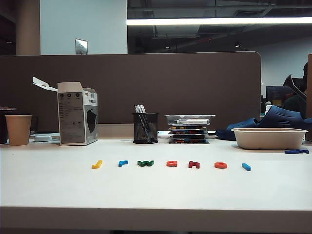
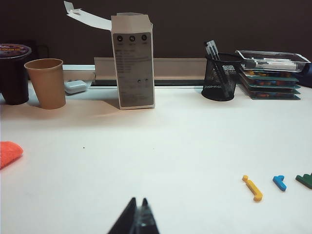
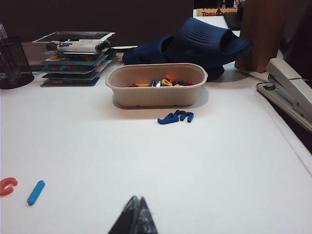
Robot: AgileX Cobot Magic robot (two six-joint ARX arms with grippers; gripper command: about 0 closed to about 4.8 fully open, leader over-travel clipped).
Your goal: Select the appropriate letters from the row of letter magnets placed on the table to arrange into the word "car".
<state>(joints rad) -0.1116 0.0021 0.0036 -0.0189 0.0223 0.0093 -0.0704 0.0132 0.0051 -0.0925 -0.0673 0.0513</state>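
A row of letter magnets lies on the white table: yellow, blue hooked "r", green, orange-red, dark red, orange-red and a plain blue bar. Neither gripper shows in the exterior view. In the left wrist view my left gripper is shut and empty, hanging over bare table well short of the yellow letter and the blue "r". My right gripper is shut and empty too, apart from the orange-red letter and blue bar.
Along the back stand a paper cup, an opened white box, a black mesh pen holder and stacked trays. A beige bowl holds spare letters, with blue letters beside it. A stapler lies at the right edge.
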